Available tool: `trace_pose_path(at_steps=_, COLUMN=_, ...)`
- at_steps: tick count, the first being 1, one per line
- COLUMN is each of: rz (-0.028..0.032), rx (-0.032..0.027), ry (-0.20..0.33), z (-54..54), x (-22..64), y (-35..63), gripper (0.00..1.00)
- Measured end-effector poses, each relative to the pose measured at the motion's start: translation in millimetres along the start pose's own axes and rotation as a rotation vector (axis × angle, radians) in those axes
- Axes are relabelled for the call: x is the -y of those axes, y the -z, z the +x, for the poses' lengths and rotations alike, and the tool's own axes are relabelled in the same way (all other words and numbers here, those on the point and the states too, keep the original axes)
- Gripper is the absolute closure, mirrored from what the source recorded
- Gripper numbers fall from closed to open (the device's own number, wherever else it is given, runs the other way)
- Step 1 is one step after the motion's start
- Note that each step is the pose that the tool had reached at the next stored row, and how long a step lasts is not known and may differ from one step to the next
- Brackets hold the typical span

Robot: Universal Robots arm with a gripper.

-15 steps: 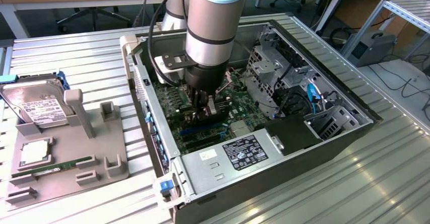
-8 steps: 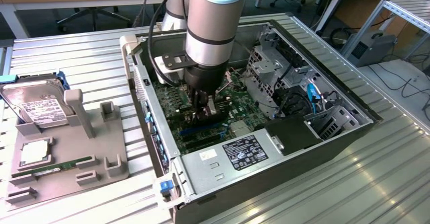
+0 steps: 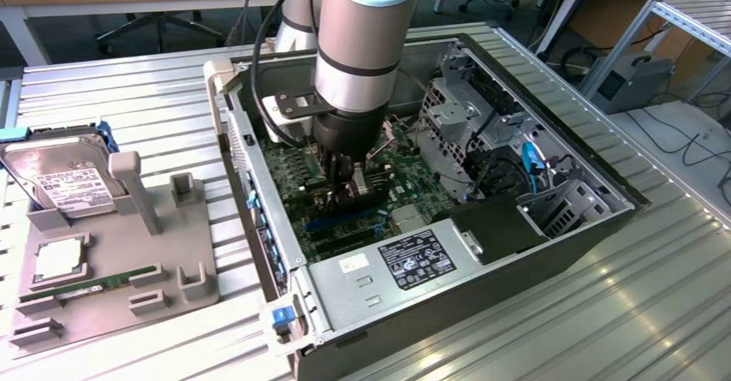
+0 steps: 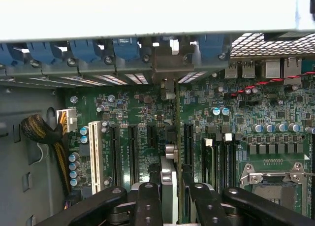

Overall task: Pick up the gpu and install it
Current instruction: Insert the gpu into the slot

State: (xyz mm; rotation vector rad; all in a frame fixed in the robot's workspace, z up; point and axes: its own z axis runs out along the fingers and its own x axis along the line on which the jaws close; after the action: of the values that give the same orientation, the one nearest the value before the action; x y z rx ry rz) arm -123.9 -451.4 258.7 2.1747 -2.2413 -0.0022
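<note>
One arm reaches down into one open computer case [image 3: 549, 253], which lies on its side on the ribbed metal tabletop [image 3: 639, 312]. The pincer [image 3: 352, 194] sits low over the green motherboard [image 3: 300, 175] and is pinching the gpu [image 4: 167, 186] — a thin card seen edge-on in the wrist view, standing upright between the two black fingers [image 4: 147, 206] and running from them toward the rear wall of the case. Its lower edge sits down among the expansion slots; whether it is fully seated I cannot tell.

Beside the case, on the exterior view's left, stands one grey parts holder [image 3: 137, 270]. It carries one silver hard drive [image 3: 63, 180] with a white label, one long green memory stick [image 3: 109, 282] and one square silvery chip [image 3: 57, 261]. The drive label's writing is too small to read.

The wrist view gives what the exterior view does not: one white slot [image 4: 94, 157] and several black slots [image 4: 134, 154] beside it, a bare processor socket [image 4: 275, 181], a braided cable bundle [image 4: 42, 132] and rows of small capacitors. The exterior view alone gives the power supply [image 3: 395, 270] in the case, with one black-and-white sticker whose text is illegible, and a blue cable [image 3: 532, 163] near the drive cage [image 3: 457, 116].
</note>
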Motion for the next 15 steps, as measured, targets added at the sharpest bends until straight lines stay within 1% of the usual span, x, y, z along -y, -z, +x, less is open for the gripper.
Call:
trace_pose_path(at_steps=12, rz=0.0000, rx=0.0001, ry=0.000, z=0.0, x=-0.1, y=1.3, gripper=0.73)
trace_pose_path(at_steps=15, rz=-0.0001, rx=0.0001, ry=0.004, z=0.0, x=0.3, y=0.0, gripper=0.73)
